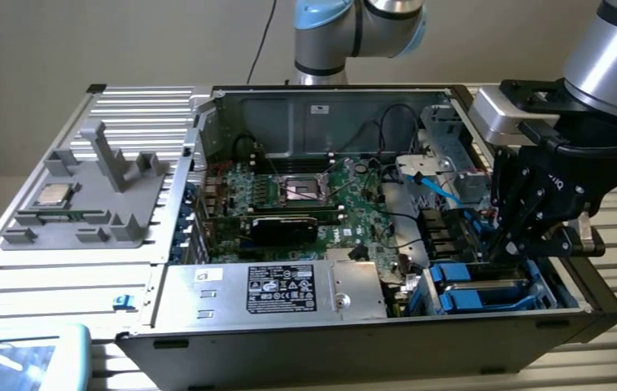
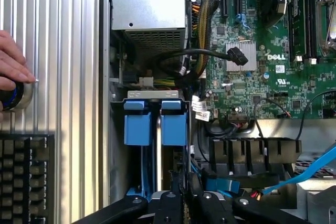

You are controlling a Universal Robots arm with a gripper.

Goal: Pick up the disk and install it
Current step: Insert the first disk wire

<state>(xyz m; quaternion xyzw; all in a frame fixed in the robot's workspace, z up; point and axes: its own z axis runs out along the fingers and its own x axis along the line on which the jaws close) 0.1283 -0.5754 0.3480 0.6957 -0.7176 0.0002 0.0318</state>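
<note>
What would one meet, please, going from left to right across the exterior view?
First the processor chip → silver box with black label → blue cable → gripper.

Bare, evenly lit setting.
A plain beige wall (image 1: pixel 70 41) stands behind a ribbed, silver metal worktop (image 1: pixel 70 277).

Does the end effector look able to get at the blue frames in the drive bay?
Likely yes: the end effector sits just over the blue frames in the open case, nothing visibly between them.
</note>
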